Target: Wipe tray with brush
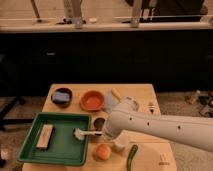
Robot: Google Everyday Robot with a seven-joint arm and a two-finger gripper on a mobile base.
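Observation:
The green tray (64, 148) lies on the front left of the wooden table. A tan wooden block (45, 136) rests in its left part. The brush (86, 133) has a thin white handle lying level and a white bristle head over the tray's right side, near the rim. My gripper (103, 134) is at the tray's right edge, shut on the handle's end. The white arm reaches in from the right and hides most of the gripper.
Behind the tray are an orange bowl (92, 100) and a dark bowl (62, 96). A dark cup (98, 122) stands next to the gripper. An orange fruit (103, 151) and a green vegetable (132, 157) lie at the front. A fork (151, 106) lies on the right.

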